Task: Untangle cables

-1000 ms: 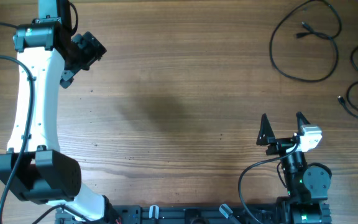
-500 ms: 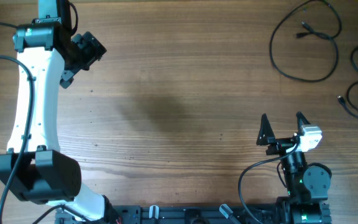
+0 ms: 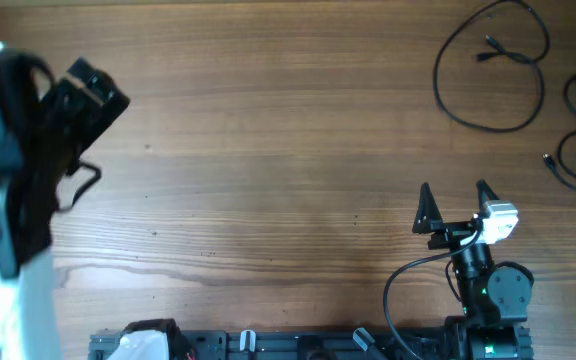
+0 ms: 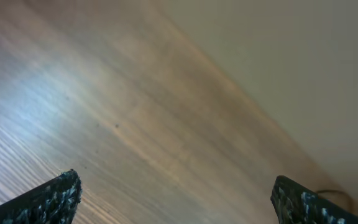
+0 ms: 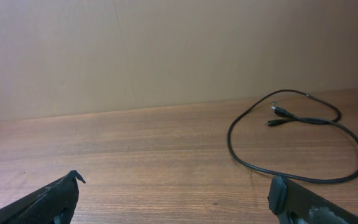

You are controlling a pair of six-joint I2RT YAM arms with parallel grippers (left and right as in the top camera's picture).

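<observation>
Item, cables [image 3: 498,129]: thin black cords, lying at the far right corner of the table [image 3: 268,150], none of them in my keeping. The big loop is resting open on the wood with its two plugs [image 3: 489,41] sitting inside it near its far end. Smaller coils [image 3: 568,172] are lying just beside it along the right edge and partly running out of the overhead view, so I cannot tell whether they are crossing one another. Item, right claw [image 3: 453,187]: sitting low by its base at the near edge, jaws standing fully wide, gripping nothing, and pointing toward the loop [image 5: 230,142], which is showing ahead and to the right of my fingertips, well apart from them. Item, left claw [image 3: 93,85]: hanging high at the far left, close under the overhead camera and blurring there. Its wrist view is showing the left claw [image 4: 176,183] with jaws equally wide and empty, looking onto bare wood, well apart from every cord. I am judging the open jaws as readiness for a reach, and the right claw, being nearer, as the likelier one for the cords. The loop is looking separate from the coils already.
</observation>
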